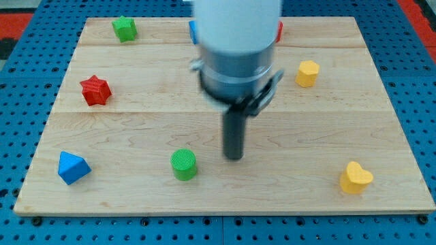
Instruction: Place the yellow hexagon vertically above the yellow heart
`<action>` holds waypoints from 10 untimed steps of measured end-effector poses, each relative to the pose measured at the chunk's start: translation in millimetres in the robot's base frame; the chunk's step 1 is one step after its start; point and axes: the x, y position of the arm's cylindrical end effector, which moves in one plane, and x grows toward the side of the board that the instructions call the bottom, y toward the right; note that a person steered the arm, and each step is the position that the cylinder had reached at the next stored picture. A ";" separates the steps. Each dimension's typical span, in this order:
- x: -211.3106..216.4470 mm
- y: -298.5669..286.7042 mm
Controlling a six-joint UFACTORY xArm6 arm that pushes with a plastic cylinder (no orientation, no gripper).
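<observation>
The yellow hexagon (307, 73) sits at the upper right of the wooden board (136, 129). The yellow heart (355, 178) lies at the lower right, near the board's bottom edge. My tip (234, 157) stands on the board near the middle, well to the left of both yellow blocks and to the right of a green cylinder (183, 165). The tip touches no block.
A green star (125, 28) sits at the upper left, a red star (95, 90) at the left, a blue triangle (72, 167) at the lower left. A blue block (193, 31) and a red block (278, 30) peek out behind the arm at the top.
</observation>
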 end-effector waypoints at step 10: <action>-248.4 11.0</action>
